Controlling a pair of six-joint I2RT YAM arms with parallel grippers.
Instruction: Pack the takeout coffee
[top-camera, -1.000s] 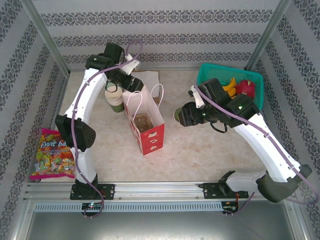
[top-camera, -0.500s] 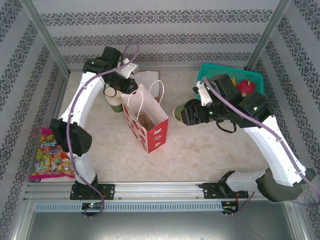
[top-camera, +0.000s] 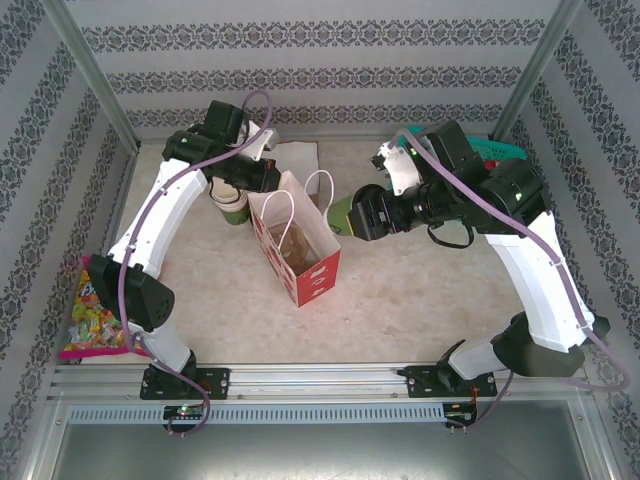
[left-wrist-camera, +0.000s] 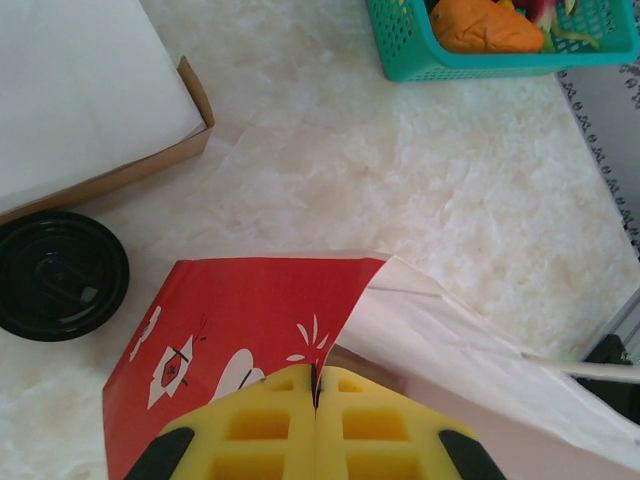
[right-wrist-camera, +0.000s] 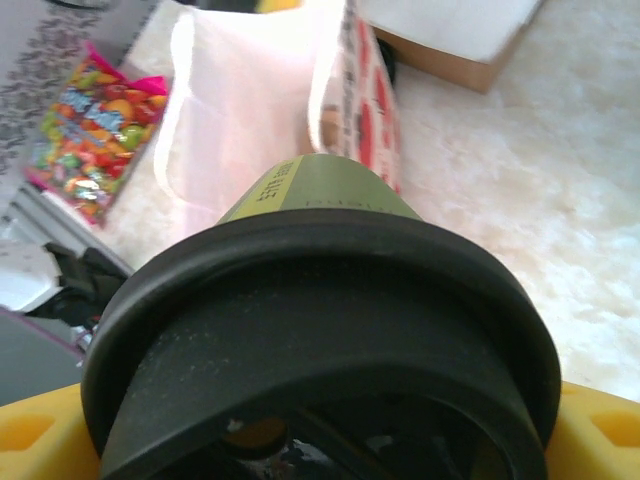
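Note:
The takeout coffee (top-camera: 338, 211), an olive-green cup with a black lid (right-wrist-camera: 320, 330), hangs above the table just right of the bag's top, with my right gripper (top-camera: 352, 215) shut on it. In the right wrist view its yellow fingers (right-wrist-camera: 600, 432) flank the lid, and the cup's base points at the bag's open mouth (right-wrist-camera: 250, 110). The red and white paper bag (top-camera: 300, 245) stands open mid-table. My left gripper (left-wrist-camera: 316, 385) is shut on the rim of the bag (left-wrist-camera: 250, 310) at its back left corner (top-camera: 266, 183).
A stack of paper cups stands left of the bag, and a black lid lies beside a flat cardboard box (top-camera: 296, 156) (left-wrist-camera: 90, 100). A teal basket of fruit (top-camera: 505, 150) (left-wrist-camera: 480, 50) sits at back right. A candy bag (top-camera: 90, 312) lies at the left edge.
My left gripper has closed on the bag's rim. The right arm has lifted the coffee and carried it left, up to the bag. The bag's mouth has been pulled wider.

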